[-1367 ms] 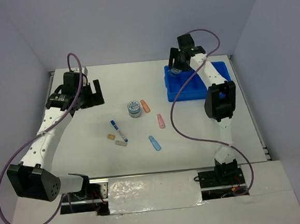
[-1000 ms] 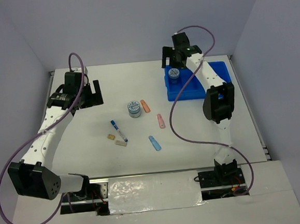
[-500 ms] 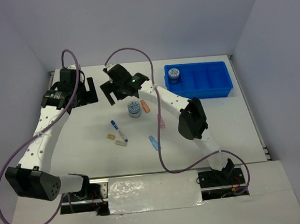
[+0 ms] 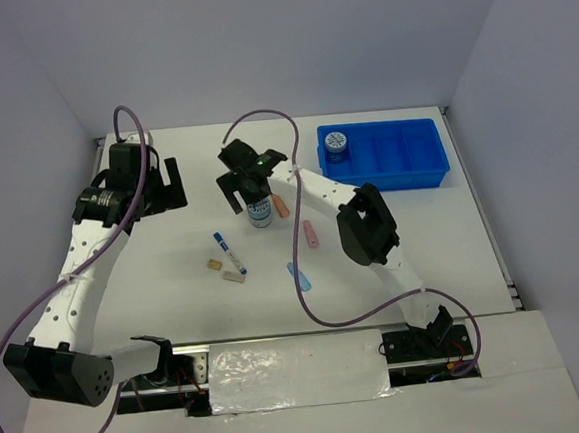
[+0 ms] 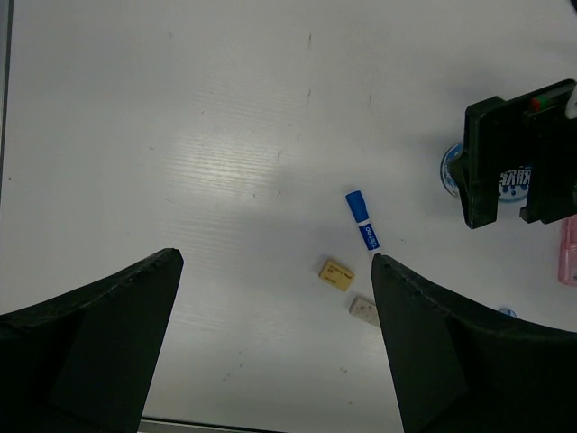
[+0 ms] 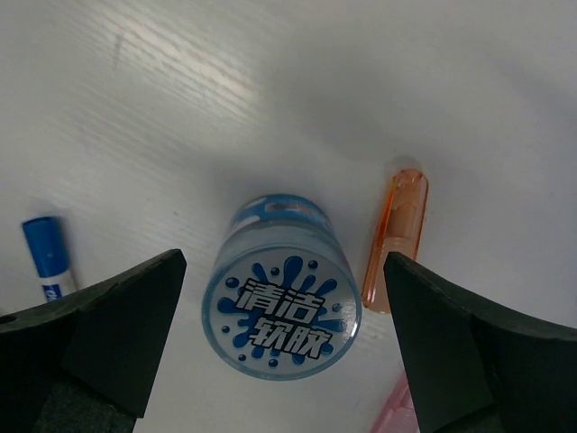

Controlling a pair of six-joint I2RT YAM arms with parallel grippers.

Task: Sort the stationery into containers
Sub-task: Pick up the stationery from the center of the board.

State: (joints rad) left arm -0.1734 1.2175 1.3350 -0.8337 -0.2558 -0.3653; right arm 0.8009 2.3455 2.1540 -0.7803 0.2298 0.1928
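Over the jar [image 6: 281, 313], the right hand [image 6: 281, 260] hangs wide open, empty.

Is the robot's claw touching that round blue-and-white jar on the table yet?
Apart. The right wrist view shows the right gripper open around the jar, with white table showing between it and each finger.

- From high above the near edge of the white desk [image 4: 175, 286]: fixed, tilted down, far off, covering all of it.
- From the left wrist: down from well above; shares the blue-white marker pen [image 5: 362, 221] and small tan rectangular block [image 5: 336, 273] with overhead.
- From the right wrist: straight down, close on the round blue-white patterned jar [image 6: 282, 305], caught by both other views.
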